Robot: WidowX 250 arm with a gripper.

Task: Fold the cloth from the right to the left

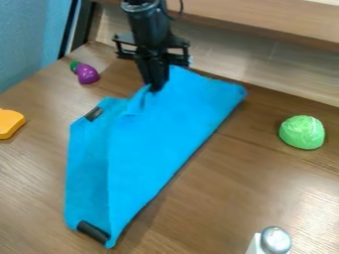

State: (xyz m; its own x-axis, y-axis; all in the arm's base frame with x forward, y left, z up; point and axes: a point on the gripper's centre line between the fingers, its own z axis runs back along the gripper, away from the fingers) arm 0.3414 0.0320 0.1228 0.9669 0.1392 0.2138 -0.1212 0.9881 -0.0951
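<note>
The black gripper [156,88] hangs down from the top edge over the upper part of the blue cloth [159,134]. Its fingers are together, pinching the cloth, which puckers just below and left of the tips. The cloth lies doubled over in a long slanted shape, from the upper right down to the lower left, with a straight edge along its right side. A narrower layer shows along its left side, with a black strip [94,114] at the upper left and another black strip [93,231] at the bottom corner.
A purple toy vegetable [87,74] with a green top lies at the upper left, and an orange-yellow toy piece [9,123] at the left edge. A green toy cabbage [302,132] sits at the right. A silver-topped shaker [275,241] stands at the bottom right. A wooden ledge [232,20] runs behind.
</note>
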